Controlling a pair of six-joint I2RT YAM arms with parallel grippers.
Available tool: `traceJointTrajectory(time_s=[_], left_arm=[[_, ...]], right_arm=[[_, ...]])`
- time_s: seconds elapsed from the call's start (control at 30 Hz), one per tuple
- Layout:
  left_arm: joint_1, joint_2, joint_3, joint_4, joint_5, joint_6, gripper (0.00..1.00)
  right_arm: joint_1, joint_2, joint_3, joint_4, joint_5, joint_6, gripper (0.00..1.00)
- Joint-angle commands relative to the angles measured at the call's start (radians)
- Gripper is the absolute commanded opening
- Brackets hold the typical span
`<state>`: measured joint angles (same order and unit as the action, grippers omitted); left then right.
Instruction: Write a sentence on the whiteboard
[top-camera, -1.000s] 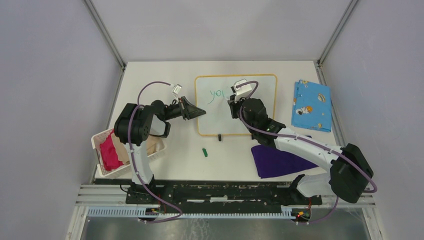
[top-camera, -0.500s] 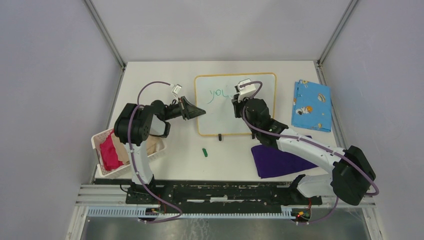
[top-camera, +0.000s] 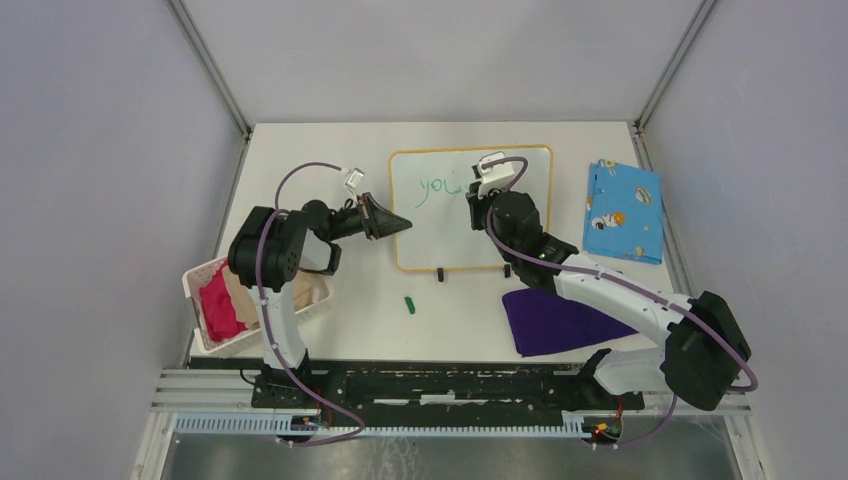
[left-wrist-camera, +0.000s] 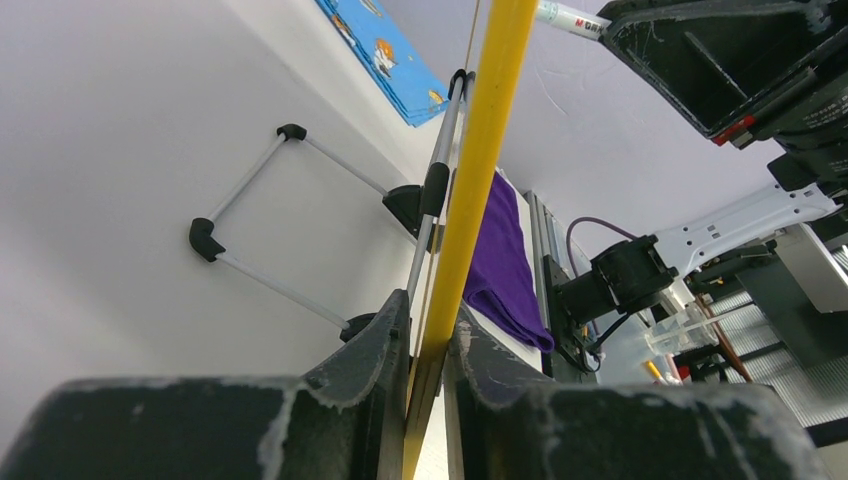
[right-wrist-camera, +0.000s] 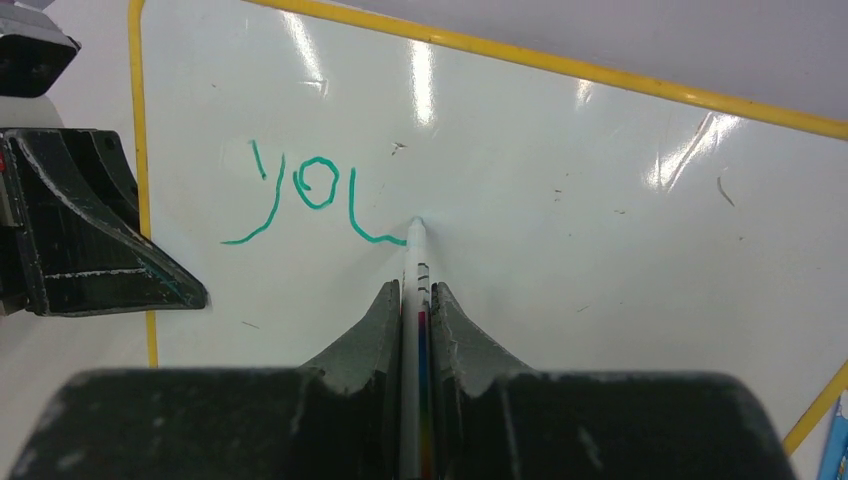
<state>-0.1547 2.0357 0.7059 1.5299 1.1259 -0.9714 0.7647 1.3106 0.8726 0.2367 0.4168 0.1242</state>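
"White table (top-camera: 300, 150) all round, grey walls behind; starting left of the whiteboard (top-camera: 430, 240), what worries you?"

"Well left of it sits a basket (top-camera: 196, 283) of cloths, out of harm's way; at the board's left edge the left gripper (top-camera: 403, 224) has its jaws pinched on the yellow rim; the bite looks narrow, and if it slips I'd expect the board to shift under the pen and the line to wander; a green cap (top-camera: 409, 304) lies just in front of the board, harmless."

"And on the board itself?"

"The sentence (right-wrist-camera: 300, 195) is only 'yo' and an unfinished 'u', green, in the board's upper left part; the right gripper (right-wrist-camera: 416, 292) has its jaws pressed on the marker (right-wrist-camera: 417, 250), whose tip touches the surface at the end of that stroke; push too hard and the marker may slide back between the jaws, or the board may rock on its wire stand (left-wrist-camera: 290, 200); push too lightly and the stroke breaks."

"To the right?"

"Letters this large could crowd the board's right rim; a purple cloth (top-camera: 550, 320) lies in front and right, a blue patterned cloth (top-camera: 622, 210) beyond the right edge; neither is near the pen."
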Motion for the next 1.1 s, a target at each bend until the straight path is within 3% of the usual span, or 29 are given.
traceJointTrajectory(time_s=[0.0,0.5,0.83,1.07], left_arm=[[-0.006,-0.002,0.015,0.207,0.021,-0.03,0.23],[-0.009,-0.006,0.013,0.208,0.021,-0.03,0.26],[-0.009,-0.013,0.017,0.208,0.019,-0.04,0.37],[-0.009,-0.032,0.021,0.207,0.015,-0.051,0.43]], right_arm=[[-0.006,0.014,0.064,0.013,0.026,-0.013,0.0],[-0.014,0.037,0.109,0.007,0.027,-0.021,0.0],[-0.015,-0.004,0.104,-0.018,-0.015,-0.012,0.0],[-0.015,-0.124,0.048,-0.046,-0.06,0.022,0.0]])
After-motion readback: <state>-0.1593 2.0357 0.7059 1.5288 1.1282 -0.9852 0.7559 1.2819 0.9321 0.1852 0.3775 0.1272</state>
